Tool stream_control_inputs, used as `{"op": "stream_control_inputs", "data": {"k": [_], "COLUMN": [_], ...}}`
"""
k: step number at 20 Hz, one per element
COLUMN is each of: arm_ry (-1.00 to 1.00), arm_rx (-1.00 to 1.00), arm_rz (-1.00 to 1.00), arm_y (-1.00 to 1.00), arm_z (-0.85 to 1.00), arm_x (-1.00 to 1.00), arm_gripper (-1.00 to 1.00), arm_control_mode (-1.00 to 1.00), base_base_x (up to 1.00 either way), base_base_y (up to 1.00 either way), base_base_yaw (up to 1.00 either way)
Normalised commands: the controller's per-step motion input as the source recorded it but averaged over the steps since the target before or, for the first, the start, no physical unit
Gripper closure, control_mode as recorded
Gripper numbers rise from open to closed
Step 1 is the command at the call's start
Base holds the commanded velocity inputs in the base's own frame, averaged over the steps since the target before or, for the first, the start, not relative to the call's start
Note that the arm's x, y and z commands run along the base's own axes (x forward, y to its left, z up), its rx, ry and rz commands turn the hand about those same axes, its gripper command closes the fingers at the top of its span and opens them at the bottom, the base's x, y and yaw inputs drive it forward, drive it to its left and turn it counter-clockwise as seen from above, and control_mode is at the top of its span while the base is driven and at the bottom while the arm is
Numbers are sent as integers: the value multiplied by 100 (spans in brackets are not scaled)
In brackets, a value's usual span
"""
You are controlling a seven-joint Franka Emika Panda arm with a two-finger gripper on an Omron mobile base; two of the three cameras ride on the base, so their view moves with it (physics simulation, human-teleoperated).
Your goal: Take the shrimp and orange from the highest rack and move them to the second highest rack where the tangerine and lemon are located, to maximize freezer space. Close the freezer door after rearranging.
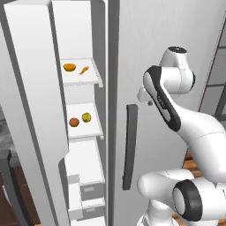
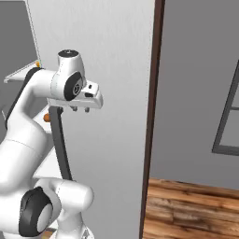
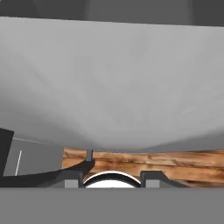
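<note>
- White claw hangs at about 9 o'clock in the right base view, 2 short dark tips pointing down, a gap between them, nothing in it; jaws look part open, empty.
- Hand view: tips low at 6 o'clock, facing a blank grey panel, wood floor under it.
- Claw sits in front of the closed fridge door, just beside its dark handle, not touching any food.
- Freezer door stands open at 9 o'clock of the left base view.
- Highest rack, about 11 o'clock: orange and shrimp side by side, shrimp to the right, near each other, not touching.
- Second highest rack, about 9 o'clock: tangerine and lemon next to each other, bare rack in front of them.
- Step: looks like the approach for the first pick; neither item moved yet, door closing far off.
- Next move calls for: swing the arm left past the door edge into the freezer, level the claw with the highest rack, open wider for the orange or line up along the thin shrimp.
- Risk, my guess: tight space between open door and rack edge, elbow may clip it.
</note>
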Motion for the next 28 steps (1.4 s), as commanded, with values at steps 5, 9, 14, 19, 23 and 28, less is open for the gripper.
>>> {"op": "stream_control_inputs", "data": {"k": [5, 9, 14, 19, 23, 28], "arm_ry": [-11, 0, 0, 0, 0, 0], "arm_rx": [0, 0, 0, 0, 0, 0], "arm_rz": [0, 0, 0, 0, 0, 0], "arm_y": [0, 0, 0, 0, 0, 0], "arm_z": [-1, 0, 0, 0, 0, 0], "arm_x": [-13, 0, 0, 0, 0, 0], "arm_gripper": [-100, -100, -100, -100, -100, -100], "arm_control_mode": [100, 100, 100, 100, 100, 100], "base_base_x": [-27, -59, -17, 24, 20, 29], "base_base_y": [4, 16, 13, 14, 38, 45], "base_base_yaw": [0, 2, 26, 36, 12, 0]}}
